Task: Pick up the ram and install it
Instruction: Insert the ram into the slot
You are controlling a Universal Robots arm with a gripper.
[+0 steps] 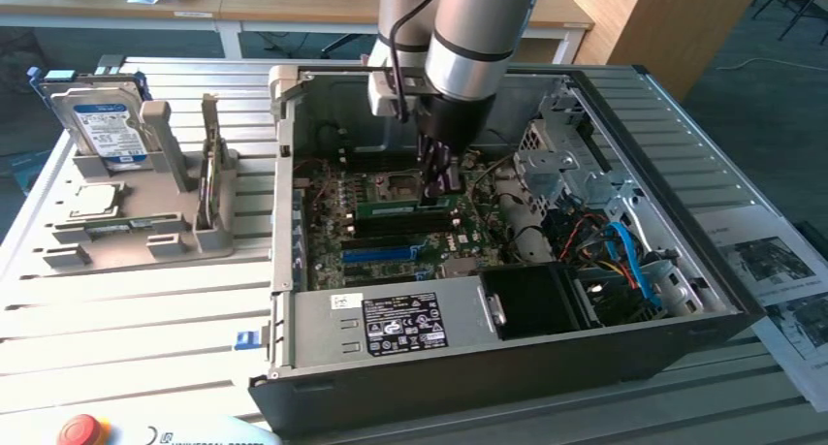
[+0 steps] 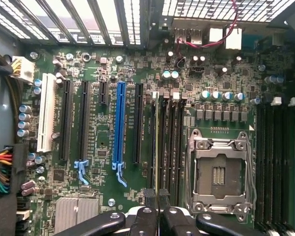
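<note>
The ram (image 2: 157, 142) is a thin green stick seen edge-on, standing in one of the black memory slots beside the empty processor socket (image 2: 220, 173). In the exterior view the ram (image 1: 395, 210) lies along the motherboard inside the open computer case (image 1: 518, 367). My gripper (image 2: 157, 196) reaches straight down into the case, and its two black fingertips (image 2: 150, 195) sit close together on either side of the ram's near end. In the exterior view the gripper (image 1: 443, 193) touches the ram's end toward that view's right.
A blue expansion slot (image 2: 120, 123) and black slots lie beside the memory slots. Drive cage and coloured cables (image 1: 621, 256) crowd the case at the exterior view's right. A grey fixture (image 1: 130, 241) outside the case holds a hard drive (image 1: 107, 125) and a silver processor chip (image 1: 93, 201).
</note>
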